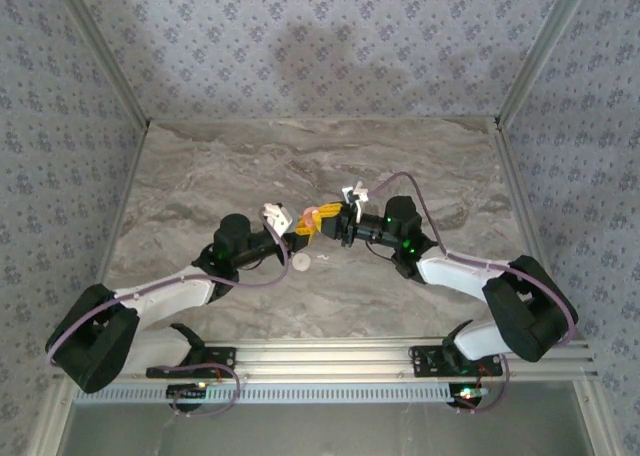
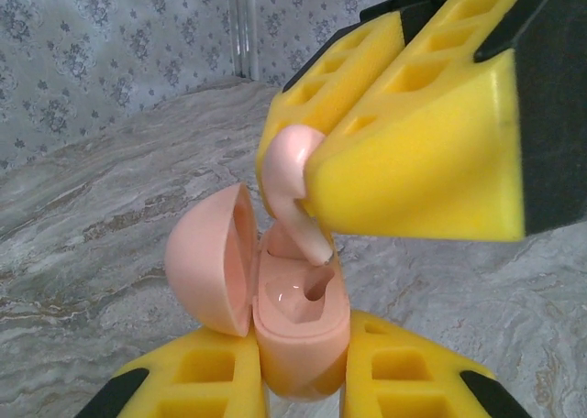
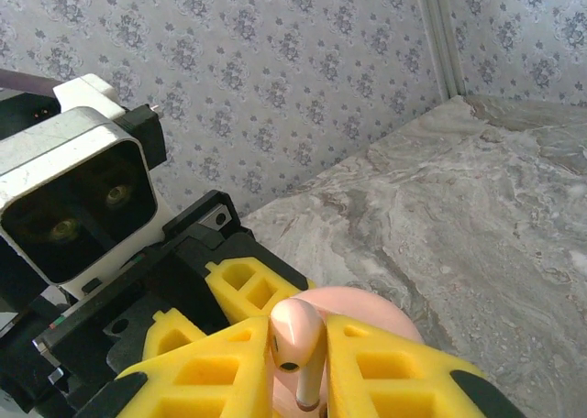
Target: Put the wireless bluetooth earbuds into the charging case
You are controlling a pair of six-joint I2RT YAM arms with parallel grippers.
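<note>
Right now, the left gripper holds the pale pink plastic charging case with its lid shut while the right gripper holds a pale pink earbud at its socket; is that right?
Not quite: the rounded pink lid is open, swung back, as the left wrist view shows. The left gripper does hold the pale pink plastic charging case, the right gripper the pale pink earbud at its socket.

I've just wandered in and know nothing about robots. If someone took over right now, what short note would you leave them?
Left fingers: shut on the charging case, its lid open.
Right fingers: shut on one pink earbud, stem down, tip at the case's opening.
Done: case open, earbud picked up and lined up.
Left to do: seat it, let go, shut the lid.
Whether another earbud is already inside, I cannot tell.
</note>
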